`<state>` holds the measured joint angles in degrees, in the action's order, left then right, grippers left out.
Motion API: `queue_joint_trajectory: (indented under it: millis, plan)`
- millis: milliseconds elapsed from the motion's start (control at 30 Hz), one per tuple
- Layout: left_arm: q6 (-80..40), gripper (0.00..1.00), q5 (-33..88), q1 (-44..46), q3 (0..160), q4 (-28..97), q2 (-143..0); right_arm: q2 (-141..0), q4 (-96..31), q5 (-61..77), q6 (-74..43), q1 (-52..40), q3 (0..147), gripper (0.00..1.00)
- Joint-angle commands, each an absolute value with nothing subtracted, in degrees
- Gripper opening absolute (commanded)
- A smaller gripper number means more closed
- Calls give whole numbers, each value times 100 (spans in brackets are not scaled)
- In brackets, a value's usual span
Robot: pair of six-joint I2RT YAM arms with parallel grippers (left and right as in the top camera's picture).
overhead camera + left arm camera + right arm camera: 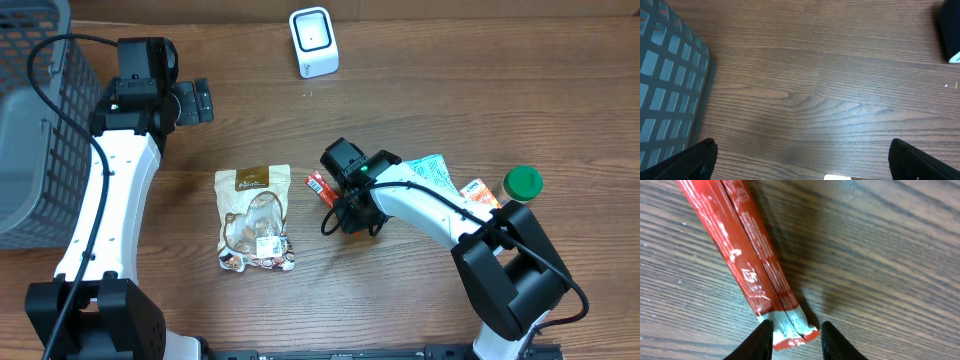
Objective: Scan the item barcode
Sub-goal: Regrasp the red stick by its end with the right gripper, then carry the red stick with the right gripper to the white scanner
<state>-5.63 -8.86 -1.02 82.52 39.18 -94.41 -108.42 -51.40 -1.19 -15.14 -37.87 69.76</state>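
Right tool (pixel 796 337), partly open, is being placed astride the flat red foil packet (pixel 747 255), grip unclear. Firm closing is being required for pickup.

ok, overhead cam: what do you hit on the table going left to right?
Gray basket → snack bag → red packet → teal pouch → orange packet → green lid. White scanner left out: it sits farther back, over the same span as the red packet.
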Motion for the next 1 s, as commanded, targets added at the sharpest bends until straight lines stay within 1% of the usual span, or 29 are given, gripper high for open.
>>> queue_joint_trajectory:
  millis: [0, 167, 333, 400, 433, 533, 567, 633, 833, 967]
  plan:
    - [-602, 100, -952, -110, 8265, 3909, -9439, -10689, -4928, 217, -1468, -3754, 6849, 29]
    - [-602, 100, -954, -110, 8265, 3909, -9439, -10689, -4633, 305, -1446, -3754, 6469, 29]
    - [-602, 100, -954, -110, 8265, 3909, -9439, -10689, -4364, 115, -1446, -3754, 6106, 27]
    - [-602, 100, -954, -110, 8265, 3909, -9439, -10689, -4375, 95, -1387, -3752, 6058, 23]
    - [-602, 100, -952, -110, 8265, 3909, -9439, -10689, -4375, 97, -1337, -3754, 6055, 17]
    - [-602, 100, -952, -110, 8265, 3909, -9439, -10689, -4324, 99, -1219, -3752, 6055, 6]
    - [-602, 100, -952, -110, 8265, 3909, -9439, -10689, -4300, 95, -1140, -3752, 6064, 4]
    - [-602, 100, -952, -110, 8265, 3909, -9439, -10689, -4274, 93, -980, -3747, 6125, 4]
    - [-602, 100, -952, -110, 8265, 3909, -9439, -10687, -4272, 64, -972, -3745, 6626, 3]
    - [-602, 100, -952, -110, 8265, 3911, -9439, -10687, -4445, -414, -777, -3745, 7148, 4]
